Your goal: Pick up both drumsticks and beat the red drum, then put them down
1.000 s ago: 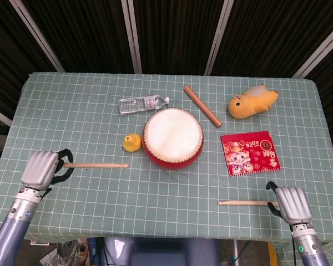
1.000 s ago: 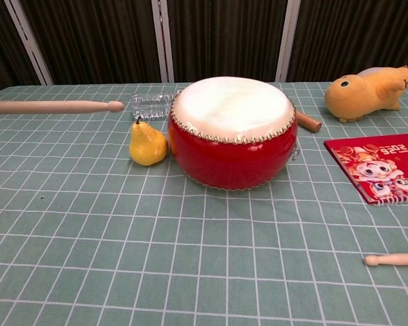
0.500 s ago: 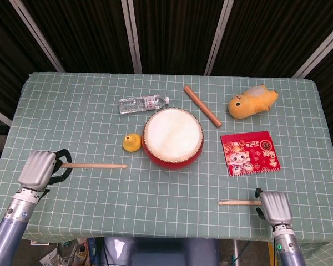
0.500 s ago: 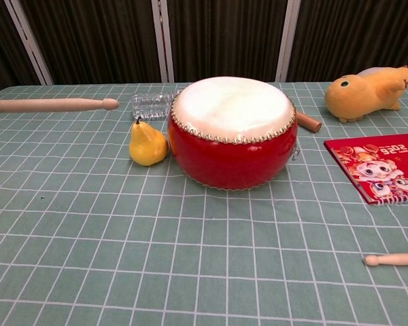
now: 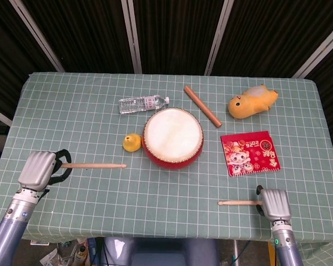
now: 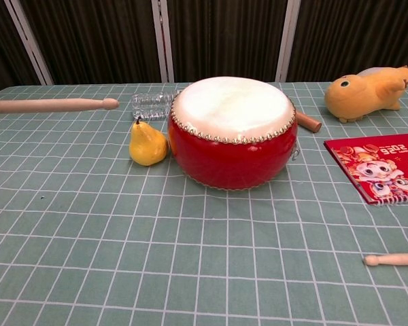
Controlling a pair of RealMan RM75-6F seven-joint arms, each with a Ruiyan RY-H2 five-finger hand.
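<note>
The red drum point(image 5: 172, 138) with its white skin stands mid-table, large in the chest view point(image 6: 232, 132). My left hand point(image 5: 39, 169) grips the butt of one drumstick point(image 5: 94, 165), which points right toward the drum. In the chest view this drumstick point(image 6: 51, 104) hangs level above the cloth at the left edge. The other drumstick point(image 5: 240, 203) lies near the front right edge, and only its tip point(image 6: 393, 259) shows in the chest view. My right hand point(image 5: 276, 204) sits back-up over its butt end. Its fingertips show on either side of the stick.
A yellow pear point(image 5: 132, 142) touches the drum's left side. Behind the drum lie a water bottle point(image 5: 143, 103) and a brown wooden rod point(image 5: 202, 106). A yellow plush toy point(image 5: 253, 101) and a red booklet point(image 5: 250, 152) are to the right.
My right hand has come down over the butt of its drumstick, which stayed put. The left hand and its stick drew back slightly to the left.
</note>
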